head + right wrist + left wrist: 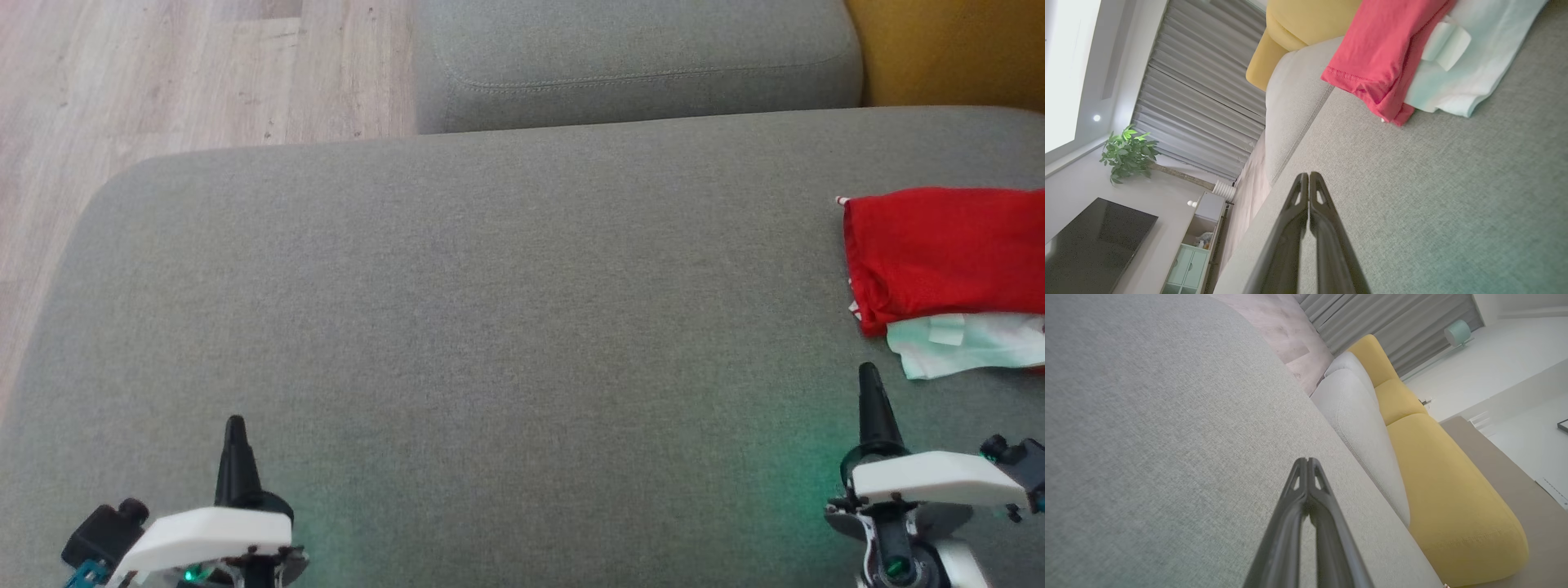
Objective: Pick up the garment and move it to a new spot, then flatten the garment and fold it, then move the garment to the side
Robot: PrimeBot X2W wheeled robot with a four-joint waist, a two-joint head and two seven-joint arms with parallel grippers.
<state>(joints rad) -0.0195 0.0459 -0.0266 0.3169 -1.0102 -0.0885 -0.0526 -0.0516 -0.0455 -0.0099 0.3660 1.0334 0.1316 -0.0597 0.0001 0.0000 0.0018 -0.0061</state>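
- Nearest, the left gripper (235, 423) is seen at the lower left of the head view, with its two dark fingers pressed together and nothing held between them.
- The right gripper (869, 371) is seen at the lower right, its fingers likewise closed tip to tip on nothing.
- Both are set over the grey sofa seat (490, 327); whether the tips touch the fabric cannot be told.
- The garment (939, 245), red and folded, is laid on the seat's right side, just beyond the right fingertips and slightly to their right, apart from them.
- A pale layer (963, 347) is exposed under the garment's near edge, closest to the right fingers.
- The left gripper is kept well apart from the garment, across the width of the seat.
- Farther back, a grey cushion (637, 65) and a yellow cushion (947, 49) are seen, with wood floor (163, 82) to the left.
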